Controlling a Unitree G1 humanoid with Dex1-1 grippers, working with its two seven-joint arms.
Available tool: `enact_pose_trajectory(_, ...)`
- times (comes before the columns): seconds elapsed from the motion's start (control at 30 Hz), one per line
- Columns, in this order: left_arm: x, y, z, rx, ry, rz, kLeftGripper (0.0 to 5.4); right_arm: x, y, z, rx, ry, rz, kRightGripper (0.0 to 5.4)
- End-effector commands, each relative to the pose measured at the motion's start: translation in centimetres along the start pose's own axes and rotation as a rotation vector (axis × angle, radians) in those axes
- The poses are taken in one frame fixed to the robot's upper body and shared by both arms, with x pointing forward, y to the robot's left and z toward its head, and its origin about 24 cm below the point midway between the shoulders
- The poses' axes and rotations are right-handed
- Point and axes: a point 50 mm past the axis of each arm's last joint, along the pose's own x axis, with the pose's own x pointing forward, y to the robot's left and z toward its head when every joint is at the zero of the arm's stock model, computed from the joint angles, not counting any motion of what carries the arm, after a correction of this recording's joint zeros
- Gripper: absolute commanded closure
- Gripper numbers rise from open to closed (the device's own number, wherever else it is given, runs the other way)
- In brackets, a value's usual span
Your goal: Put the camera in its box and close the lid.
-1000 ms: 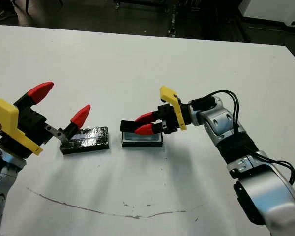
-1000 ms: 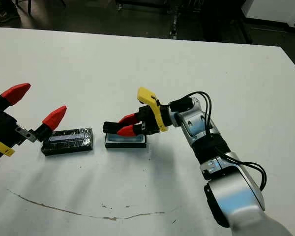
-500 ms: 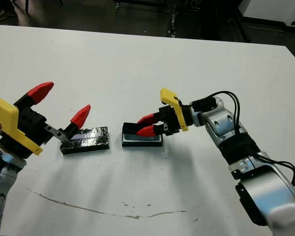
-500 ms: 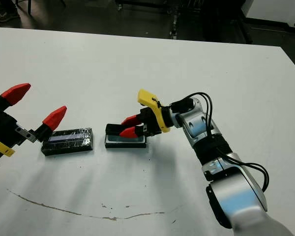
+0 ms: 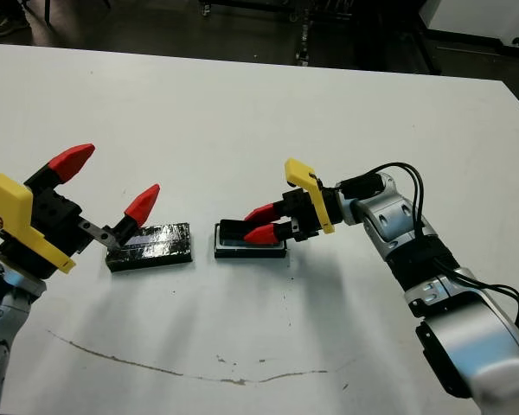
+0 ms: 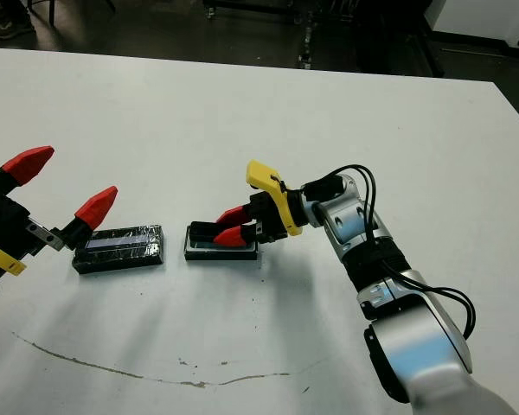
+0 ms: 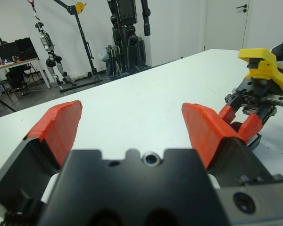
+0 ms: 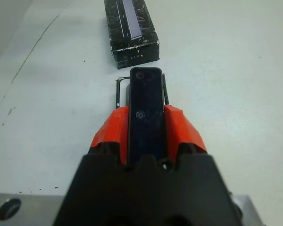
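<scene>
My right gripper is shut on the camera, a slim black bar held lengthwise between the red fingers. The camera lies low over the box, a small black tray with a white rim, and lines up with its long side. I cannot tell whether it touches the lining. To the left of the box the lid lies flat on the table, a glossy black slab with a pale strip. My left gripper hangs open just left of the lid and above it, holding nothing.
A thin dark scribbled line runs across the white table near its front edge. Dark floor and stands lie beyond the far edge. In the left wrist view, my right gripper shows past the open fingers.
My right gripper has come down and drawn back slightly to the right, bringing the camera from above the box down onto its opening. The left arm and lid have not moved.
</scene>
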Motion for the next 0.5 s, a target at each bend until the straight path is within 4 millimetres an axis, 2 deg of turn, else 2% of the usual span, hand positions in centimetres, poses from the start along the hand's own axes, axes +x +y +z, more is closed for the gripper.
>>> enact_pose_trajectory(0.03, -0.21, -0.01, -0.25, 0.007, 0.025, 0.002, 0.00, -0.48, 0.05, -0.72, 0.019, 0.029, -0.007, 3.69)
enact_pose_trajectory(0.5, -0.21, 0.00, -0.31, 0.004, 0.020, 0.004, 0.00, -0.59, 0.05, -1.04, -0.007, 0.050, -0.012, 3.69)
